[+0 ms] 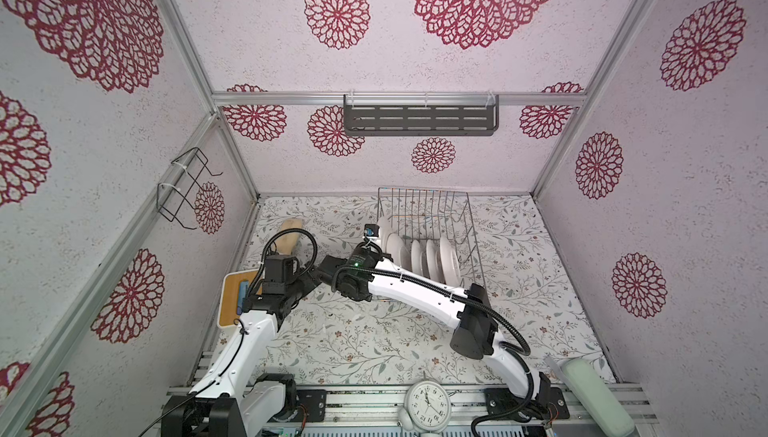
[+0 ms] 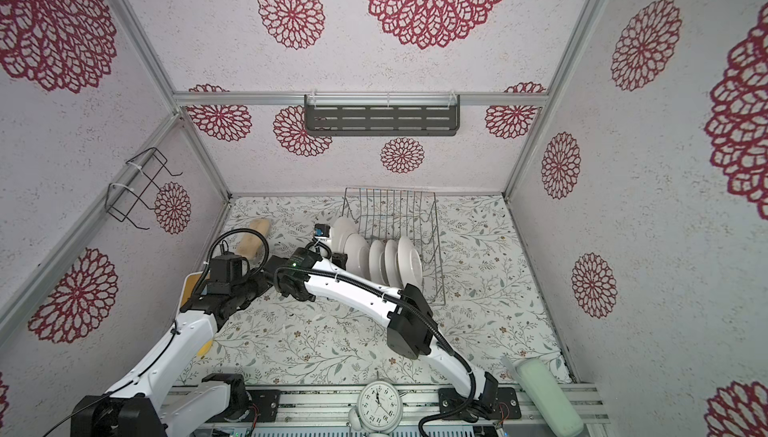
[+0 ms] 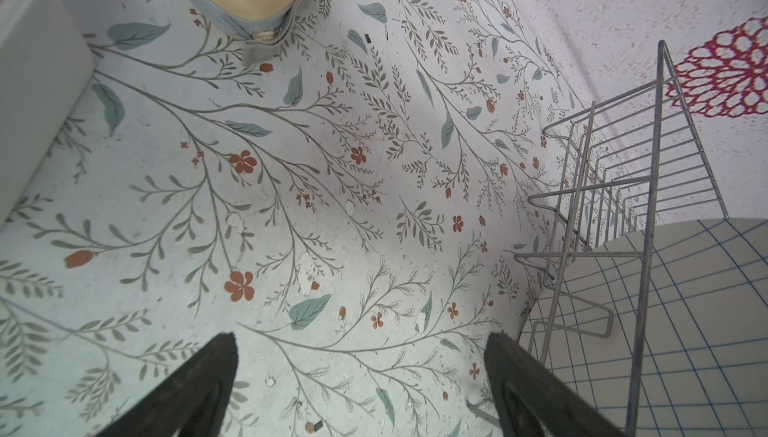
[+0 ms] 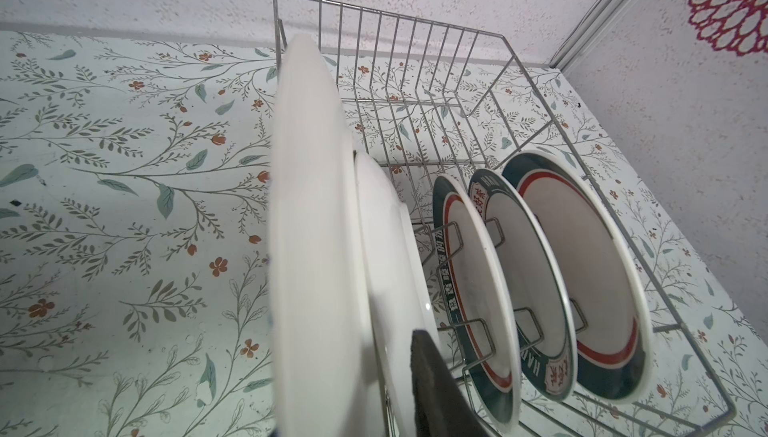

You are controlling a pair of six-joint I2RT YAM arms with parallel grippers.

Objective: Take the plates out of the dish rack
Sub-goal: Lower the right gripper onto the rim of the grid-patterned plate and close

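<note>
Plates (image 1: pixel 417 256) stand in the rack (image 1: pixel 428 208), centre of both top views; only the right wrist view shows teal rims (image 4: pixel 446 289). The right pincer (image 4: pixel 361 389), arm (image 1: pixel 415 285) stretched leftward, meets the largest plate (image 4: pixel 311 227), grip unclear. The left pincer (image 3: pixel 361 372) gapes over the counter (image 3: pixel 332 185).

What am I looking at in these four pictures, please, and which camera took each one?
These are two white robot arms at a flower-patterned table. Two pictures look down from one overhead stereo camera; the other two come from a camera on each arm's wrist. On the table stands a silver wire dish rack holding five round ceramic plates upright, the largest plate cream with blue grid lines. The left gripper is open and empty above the table. The right gripper reaches in at that plate's end of the row; one dark finger shows by the plates, but whether it grips yet cannot be told.
</note>
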